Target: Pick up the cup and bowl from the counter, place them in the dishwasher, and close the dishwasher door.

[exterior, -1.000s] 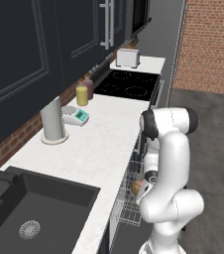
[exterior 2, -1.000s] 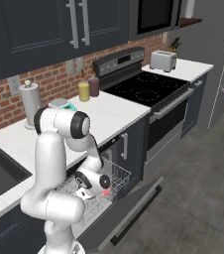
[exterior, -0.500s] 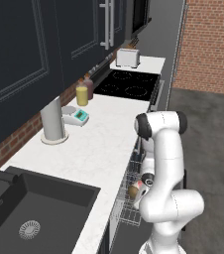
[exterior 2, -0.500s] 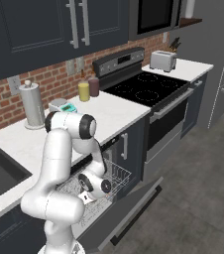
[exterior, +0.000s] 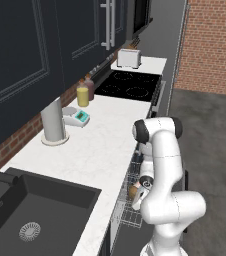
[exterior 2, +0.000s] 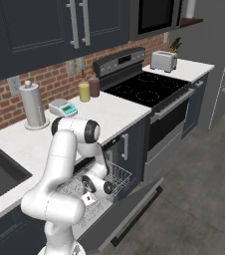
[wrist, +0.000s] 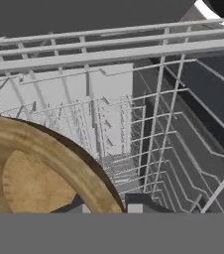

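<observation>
bowl: the tan wooden bowl (wrist: 32, 173) is sitting close against the gripper (wrist: 106, 206), filling the lower left of the hand view with its hollow facing the camera; in the left base view the same bowl (exterior: 133, 190) is showing as a tan spot low beside the arm, inside the rack.
fingers: the two dark tips are standing nearly together, one of them at the bowl's rim; they are looking pinched on that rim, though the contact itself is lying at the very edge of the hand view, so this is a judgement.
direction from fingers: the bowl's body is lying off to the left of the tips in the hand view, with open wire rack (wrist: 148, 124) ahead and to the right.
rack: the grey wire rack (exterior 2: 115, 180) is standing pulled out over the lowered dishwasher door (exterior 2: 129, 211).
gripper height: the gripper (exterior 2: 90, 194) is hanging low, down among the rack wires, below the counter (exterior: 92, 150) edge.
cup: I cannot tell where it is.
step in hand: setting the bowl down in the dishwasher rack, probably.
what the next move turns on: the bowl is needing a seat on the rack floor before the tips part.
</observation>
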Available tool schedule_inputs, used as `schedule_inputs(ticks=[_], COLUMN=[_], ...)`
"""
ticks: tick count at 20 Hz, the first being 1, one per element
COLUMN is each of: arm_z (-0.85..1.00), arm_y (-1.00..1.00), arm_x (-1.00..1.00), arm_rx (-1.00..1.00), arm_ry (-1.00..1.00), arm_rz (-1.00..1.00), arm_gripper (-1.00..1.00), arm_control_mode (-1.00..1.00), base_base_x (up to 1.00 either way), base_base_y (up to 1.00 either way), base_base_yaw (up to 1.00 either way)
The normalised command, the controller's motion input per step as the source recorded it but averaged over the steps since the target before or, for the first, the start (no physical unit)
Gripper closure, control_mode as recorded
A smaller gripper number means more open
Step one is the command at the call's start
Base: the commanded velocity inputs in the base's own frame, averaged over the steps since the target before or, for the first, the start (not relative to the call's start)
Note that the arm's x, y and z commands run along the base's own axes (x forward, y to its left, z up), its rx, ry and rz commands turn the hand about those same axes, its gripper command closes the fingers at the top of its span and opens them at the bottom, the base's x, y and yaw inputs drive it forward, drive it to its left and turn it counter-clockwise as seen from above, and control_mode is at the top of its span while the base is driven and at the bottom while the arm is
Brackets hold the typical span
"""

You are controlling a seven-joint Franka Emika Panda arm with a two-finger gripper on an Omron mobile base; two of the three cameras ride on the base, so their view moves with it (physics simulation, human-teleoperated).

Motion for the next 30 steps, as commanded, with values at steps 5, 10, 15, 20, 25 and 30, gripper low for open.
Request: schedule_inputs(ticks=[5, 10, 15, 20, 25, 30], arm_z=[-0.44, -0.31, 0.46, 0.83, 0.97, 1.0], arm_y=[0.0, 0.0, 0.0, 0.0, 0.0, -0.05], arm_x=[0.42, 0.11, -0.88, -0.97, -0.66, -0.13], arm_rx=[0.0, 0.0, 0.0, 0.0, 0.0, -0.02], arm_ry=[0.03, 0.01, -0.08, -0.17, -0.14, 0.02], arm_rz=[0.0, 0.0, 0.0, 0.0, -0.01, -0.1], arm_gripper=[1.0, 1.0, -1.0, -1.0, -1.0, -1.0], arm_control_mode=[-1.0, -1.0, -1.0, -1.0, -1.0, -1.0], base_base_x=[0.0, 0.0, 0.0, 0.0, 0.0, 0.0], base_base_y=[0.0, 0.0, 0.0, 0.0, 0.0, 0.0], base_base_yaw=[0.0, 0.0, 0.0, 0.0, 0.0, 0.0])
